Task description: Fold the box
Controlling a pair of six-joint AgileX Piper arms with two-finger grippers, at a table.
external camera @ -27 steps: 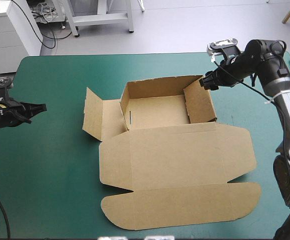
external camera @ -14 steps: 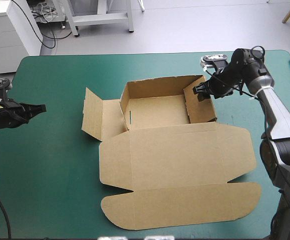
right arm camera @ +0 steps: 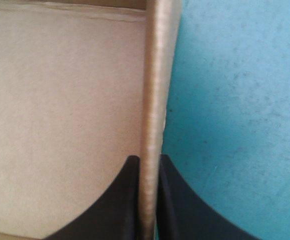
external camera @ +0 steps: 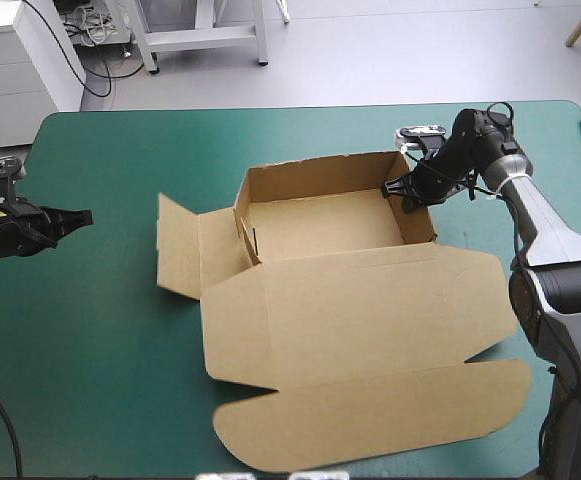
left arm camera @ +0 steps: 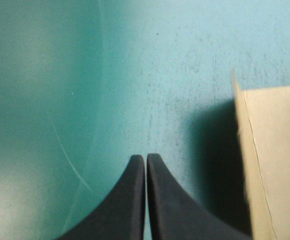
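the brown box (external camera: 350, 310) lies in the middle of the table (external camera: 100, 330); its board looks light but stiff. the right gripper (external camera: 402, 190) is clamped on the 3 o'clock wall, a good hold. the left gripper (external camera: 82, 214), fingers together, hovers at 9 o'clock.

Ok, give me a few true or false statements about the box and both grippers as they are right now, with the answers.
1. The right gripper is shut on the box, at its right wall. True.
2. The left gripper grips the box too. False: it is shut on nothing, over the bare teal-green cover near the table's left edge, apart from the box.
3. The lid lies spread open toward the table's near edge. True.
4. The box is one flat sheet with no walls raised. False: its walls stand up around a tray, the far wall among them.
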